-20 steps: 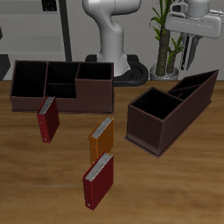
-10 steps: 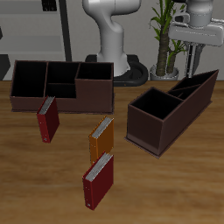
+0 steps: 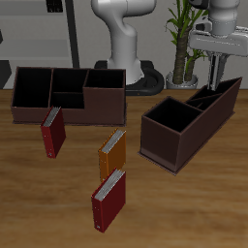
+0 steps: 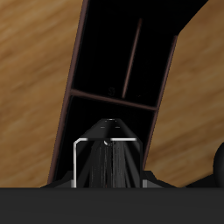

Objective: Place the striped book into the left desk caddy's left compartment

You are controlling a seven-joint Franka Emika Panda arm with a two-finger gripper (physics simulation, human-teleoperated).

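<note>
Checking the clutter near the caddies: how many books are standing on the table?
3: a dark red book before the square-set caddy, an orange book mid-table, another dark red book nearest the front edge. The striped book is not among them.

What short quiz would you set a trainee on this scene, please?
1. True or false: the end effector hangs above the left desk caddy.
2. How many dark red books stand on the table? A one, B two, C three.
3. Fill in: in the wrist view, the book that seems to be held in the end effector is the ___ book.

Key: 1 false. 2 B. 3 striped.
</note>
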